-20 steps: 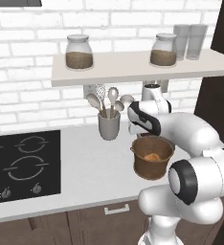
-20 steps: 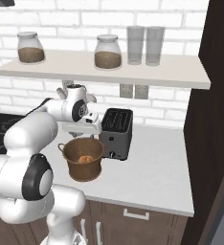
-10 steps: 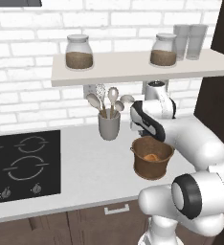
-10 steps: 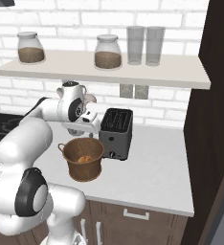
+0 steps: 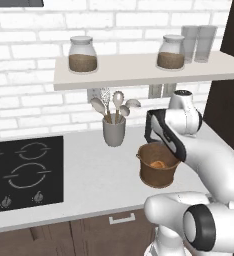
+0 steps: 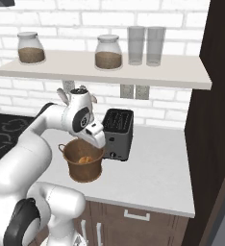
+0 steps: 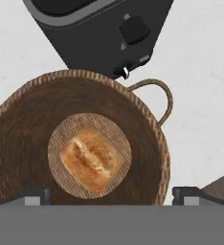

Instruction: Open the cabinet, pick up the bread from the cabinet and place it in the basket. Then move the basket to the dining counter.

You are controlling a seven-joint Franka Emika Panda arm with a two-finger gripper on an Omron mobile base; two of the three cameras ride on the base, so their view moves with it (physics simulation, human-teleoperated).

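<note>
The bread (image 7: pixel 90 162) lies on the floor of the basket (image 7: pixel 147 129), which stands on the bench (image 6: pixel 157 173) beside the toaster (image 6: pixel 118 133), and the tool (image 7: pixel 111 195) hangs above with jaws wide and empty, so gripping the basket's rim looks next

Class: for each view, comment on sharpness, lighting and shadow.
Left base view: sharp, even light, no visible shadow under the basket. Right base view: equally crisp, no glare on the toaster. Hand view: bread in focus, flatly lit, hardly any shadow.
</note>
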